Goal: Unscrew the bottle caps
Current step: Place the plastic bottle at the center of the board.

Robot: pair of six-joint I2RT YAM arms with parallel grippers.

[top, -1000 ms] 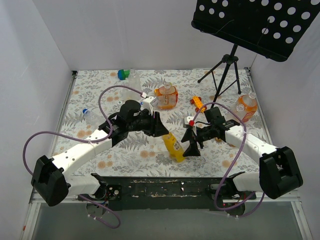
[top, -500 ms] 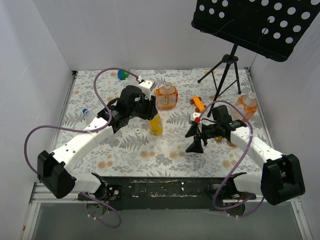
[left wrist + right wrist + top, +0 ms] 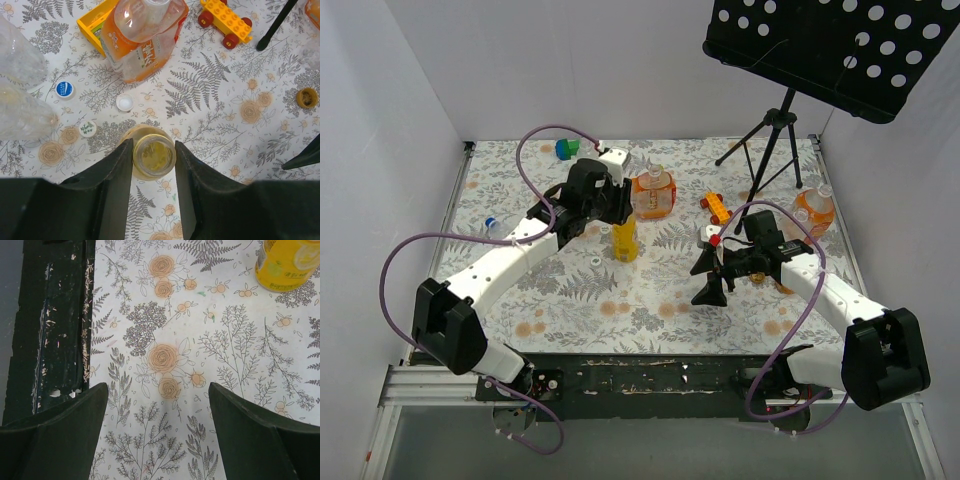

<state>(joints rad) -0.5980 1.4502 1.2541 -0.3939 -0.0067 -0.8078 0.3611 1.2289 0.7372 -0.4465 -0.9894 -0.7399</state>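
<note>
The slim transparent plastic bottle of yellow liquid point(image 3: 624, 243) is seen standing upright near the middle of the flower-printed tabletop point(image 3: 570, 300), and it is pinched at the neck by the left gripper point(image 3: 154, 156). In the left wrist view the smooth black fingers point(image 3: 116, 172) are pressed against either side of the round neck. The mouth is shown open and uncapped, with yellowish liquid visible inside.

Three small round plastic caps are spotted lying loose just beyond it: a blue-and-white cap point(image 3: 64, 89), a plain white cap point(image 3: 125, 102) and a pale printed cap point(image 3: 88, 128). A dull yellowish cap point(image 3: 306, 98) is found well apart, off to the right.

Further back, a squat clear bottle with an orange label point(image 3: 137, 50) is placed just beside a yellow toy tray point(image 3: 92, 22); whether it is capped cannot be told. Two crinkled colourless bottles point(image 3: 20, 60) are glimpsed at the left edge. A yellow studded toy car with red wheels point(image 3: 225, 20) is parked to the right.

The right gripper point(image 3: 157, 390) is held above the patterned cloth, its broad matte fingers point(image 3: 60, 425) spread wide apart. The yellow bottle's rounded base is caught in the top corner of the right wrist view, and a scuffed dark strip point(image 3: 50, 315) is seen along the tabletop's edge.
</note>
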